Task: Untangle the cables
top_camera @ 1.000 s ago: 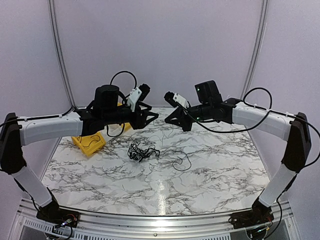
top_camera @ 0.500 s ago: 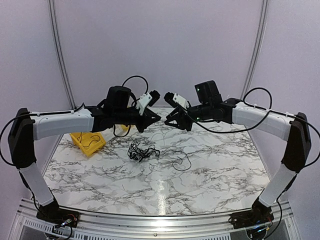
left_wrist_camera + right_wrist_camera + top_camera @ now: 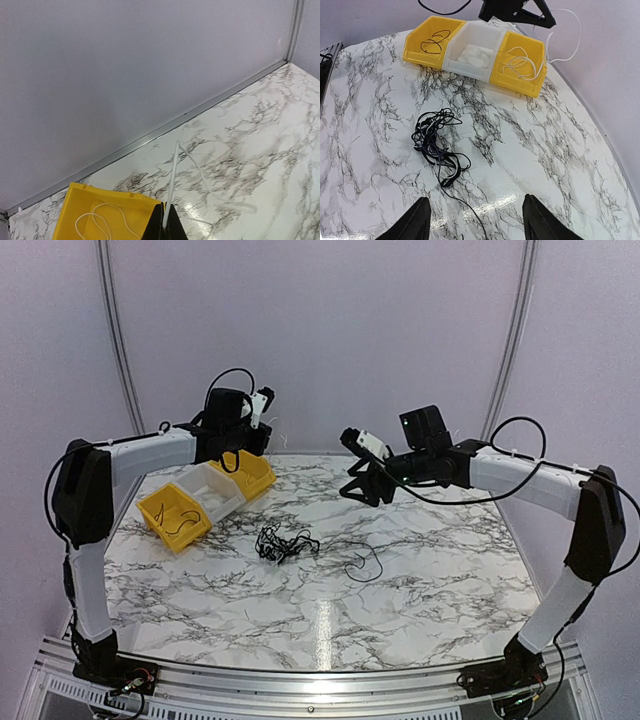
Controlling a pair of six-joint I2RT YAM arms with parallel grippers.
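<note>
- Your left gripper point(image 3: 165, 216) is clenched on a thin white wire point(image 3: 173, 170), held up over the far yellow bin point(image 3: 250, 473) at the table's 10 o'clock. My guess is whites get dropped there.
- Your right gripper point(image 3: 475, 225) is released, nothing in it, aimed down at the cables point(image 3: 436, 145).
- That black clump sits mid-table, at 4 o'clock from the bins, with one loose strand point(image 3: 365, 565) just off its own 4 o'clock.
- The near yellow bin point(image 3: 176, 517) holds a black one, so it looks like you're sorting by colour.

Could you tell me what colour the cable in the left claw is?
White; the cable in the left claw shows best in the left wrist view.
</note>
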